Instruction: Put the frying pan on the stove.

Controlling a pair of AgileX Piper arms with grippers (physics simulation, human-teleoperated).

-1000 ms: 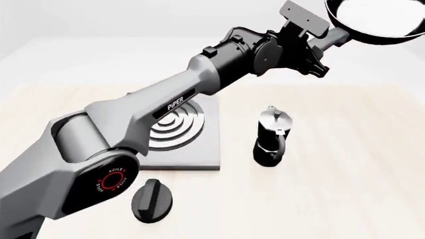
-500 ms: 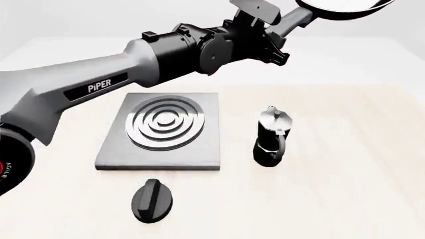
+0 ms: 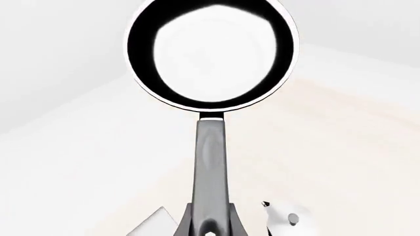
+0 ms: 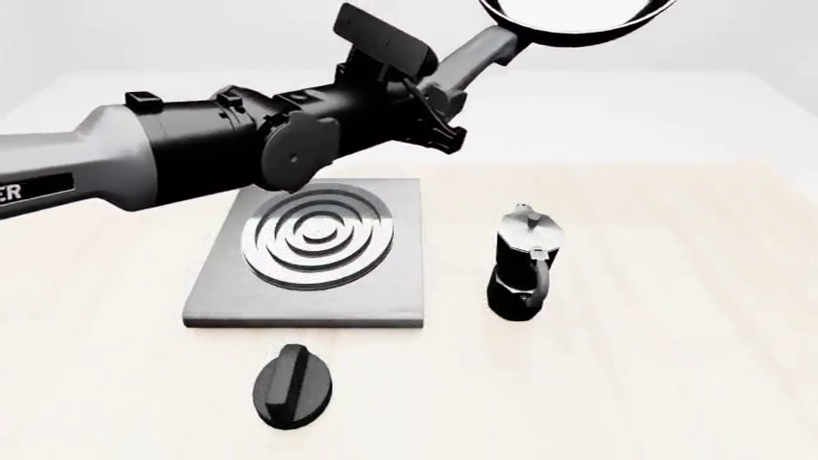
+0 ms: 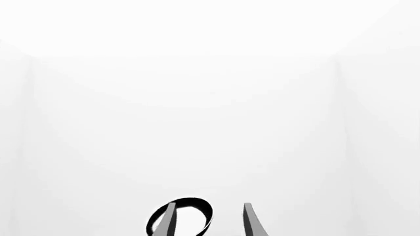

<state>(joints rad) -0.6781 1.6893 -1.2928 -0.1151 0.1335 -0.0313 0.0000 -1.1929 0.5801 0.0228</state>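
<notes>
Pan and arm sit further toward the left of the front view than half a second ago: the left gripper (image 4: 442, 91) has swung from the upper middle of the scene to a spot above the far edge of the stove (image 4: 313, 251), and more of the arm's dark wrist now shows over the slab. That gripper stays clamped on the long handle of the frying pan (image 4: 576, 19), which is held high in the air, well clear of the desk (image 4: 665, 364), its bowl cut off by the top edge of the front view. In the left wrist view the pan's (image 3: 211, 54) glossy pale inside faces the camera and the handle runs straight back between the fingers. The stove lies flat on the desk as before, the moka pot (image 4: 522, 261) upright just to its right and the black knob (image 4: 293, 384) near its front edge, none of them moved. The right gripper (image 5: 206, 221) shows only two finger tips standing apart, so it seems open and empty, though the view is nearly blank white with a dark ring-shaped object behind one finger.
</notes>
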